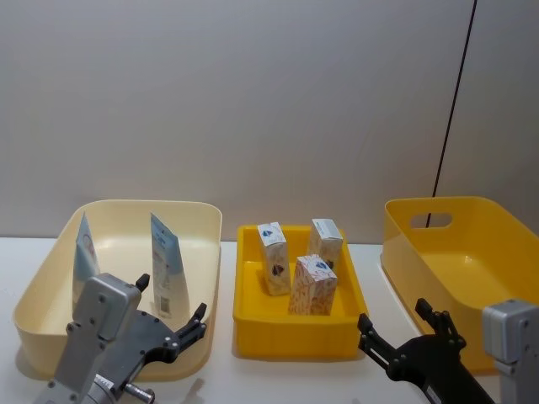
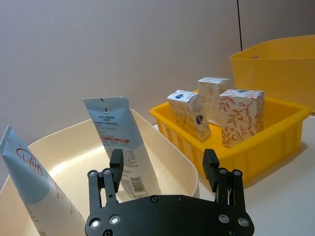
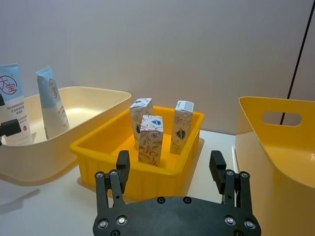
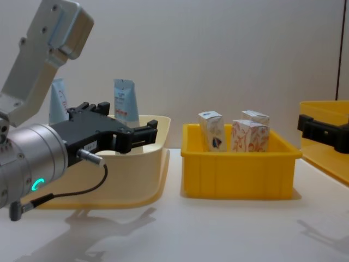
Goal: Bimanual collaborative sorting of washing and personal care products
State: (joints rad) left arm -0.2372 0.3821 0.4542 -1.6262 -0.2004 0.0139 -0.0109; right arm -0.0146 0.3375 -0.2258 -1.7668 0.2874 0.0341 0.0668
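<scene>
Backdrop: plain grey wall behind a white table.
Landmark: small yellow plastic tray, mid-table.
Cartons: three small white cardboard cartons stood inside the tray.
Tubes: two tall light-blue-and-white squeeze tubes stood in a cream plastic bin, left of the tray.
Right of tray: deep yellow plastic bin with a handle slot.
Left gripper: fingers spread, holding nothing, at the cream bin's near edge, left of the tray.
Right gripper: fingers spread, empty, before the tray's right corner.
</scene>
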